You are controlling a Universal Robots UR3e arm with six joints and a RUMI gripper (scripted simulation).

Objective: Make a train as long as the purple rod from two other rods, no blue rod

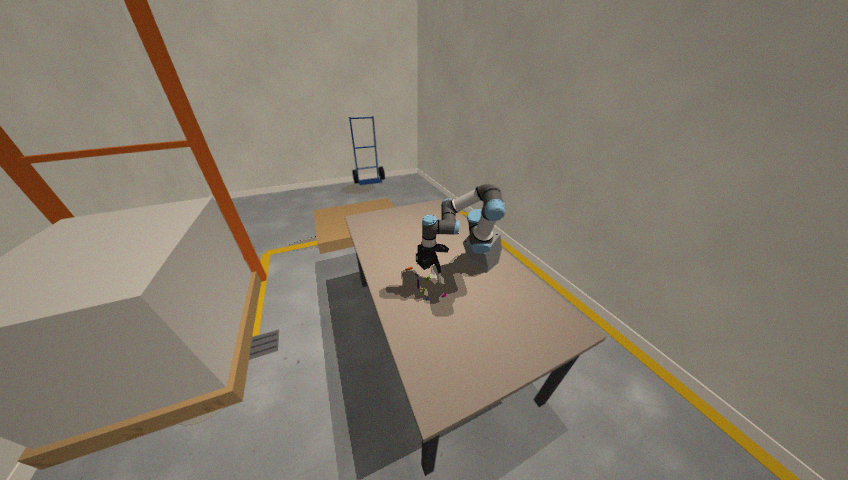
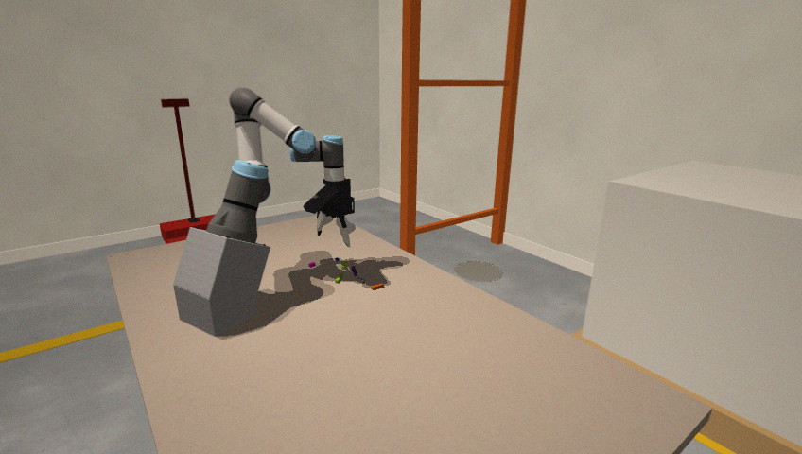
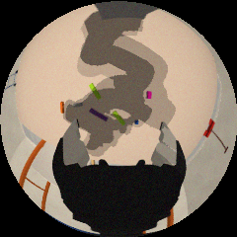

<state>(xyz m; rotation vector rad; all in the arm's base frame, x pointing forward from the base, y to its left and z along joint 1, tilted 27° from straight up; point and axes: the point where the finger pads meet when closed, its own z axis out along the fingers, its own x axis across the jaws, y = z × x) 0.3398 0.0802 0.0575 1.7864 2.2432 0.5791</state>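
My gripper is open and empty, hanging above a small cluster of rods on the table. In the wrist view a purple rod lies flat, with one lime rod just to its right and another lime rod farther off. A magenta rod lies apart on the right. A tiny blue rod lies near the closer lime rod. An orange rod lies apart on the left, with a grey rod beside it.
The arm's grey base block stands on the table close to the rods. The arm's shadow covers the cluster. An orange rack frame, a large white box and a red broom stand off the table.
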